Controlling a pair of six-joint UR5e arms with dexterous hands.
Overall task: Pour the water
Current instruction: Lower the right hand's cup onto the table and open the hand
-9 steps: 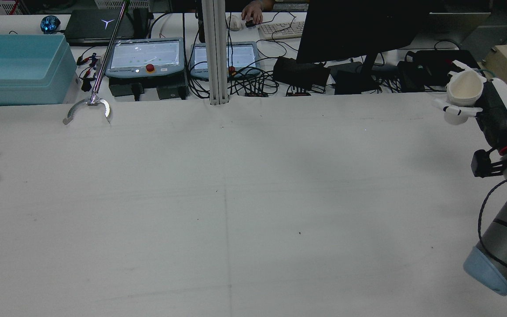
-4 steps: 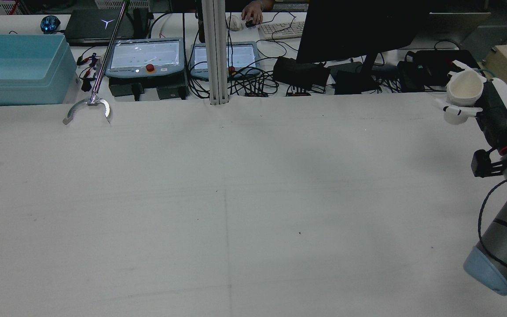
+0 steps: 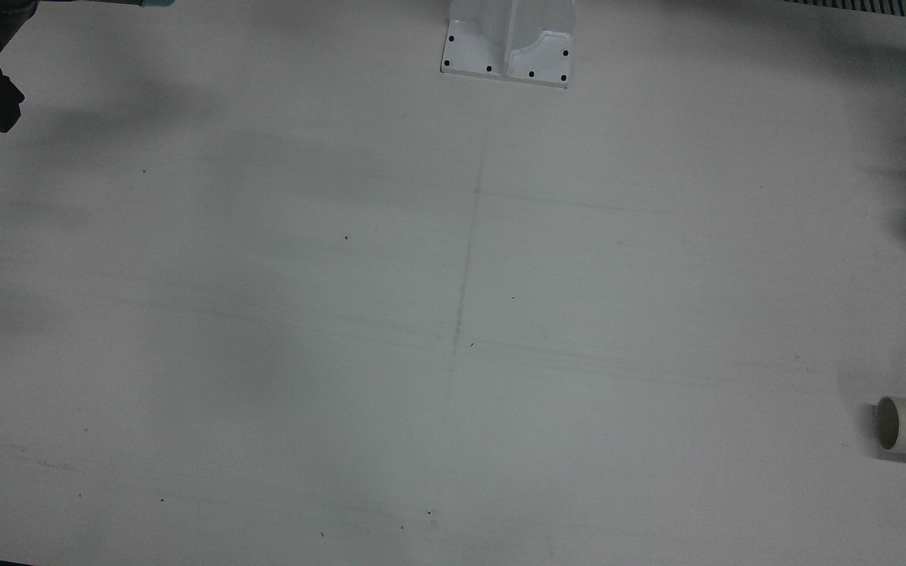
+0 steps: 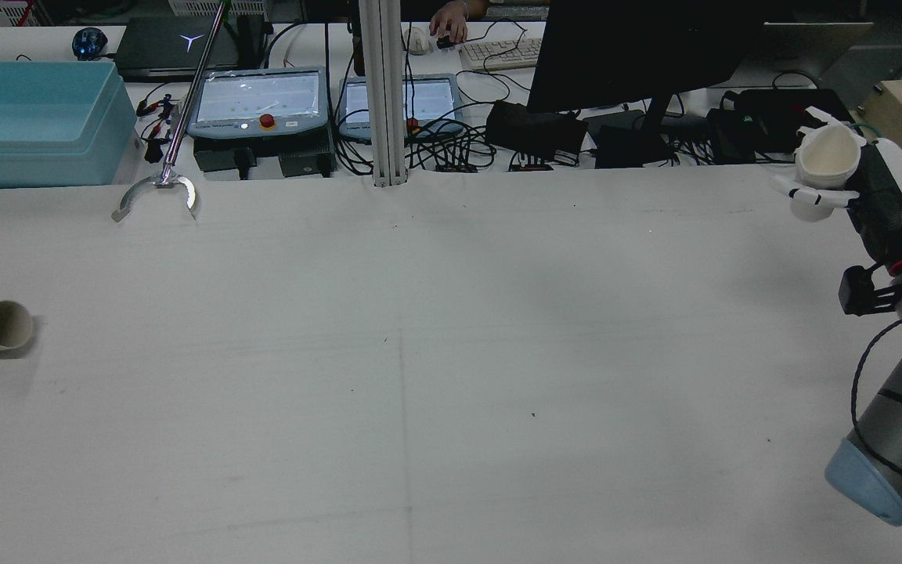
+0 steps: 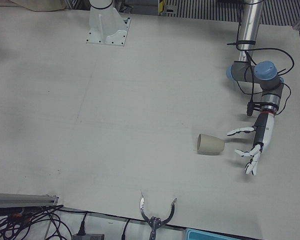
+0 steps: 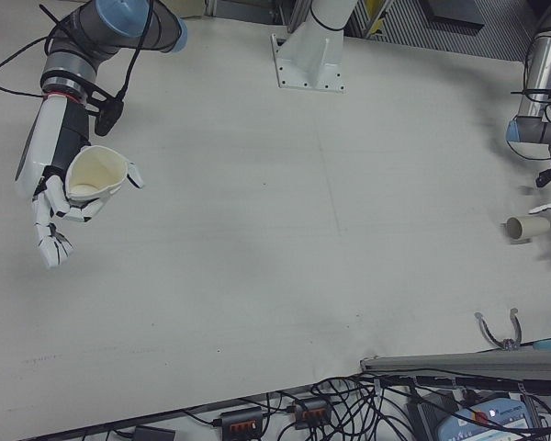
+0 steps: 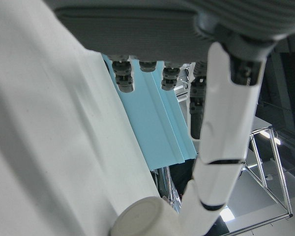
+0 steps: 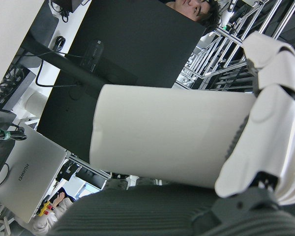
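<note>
Right hand (image 6: 60, 193) closed round cream cup (image 6: 94, 173), held upright, mouth up, above desk (image 4: 451, 352) near its right edge (rear view: by far right corner); fingers (image 8: 265, 142) wrapped against cup wall. Second cup (image 5: 210, 144) lying on side on desk near left edge, mouth toward desk centre; visible also at left edge in rear view. Left hand (image 5: 250, 150) just beside fallen cup, fingers spread, holding nothing; contact with cup not discernible.
</note>
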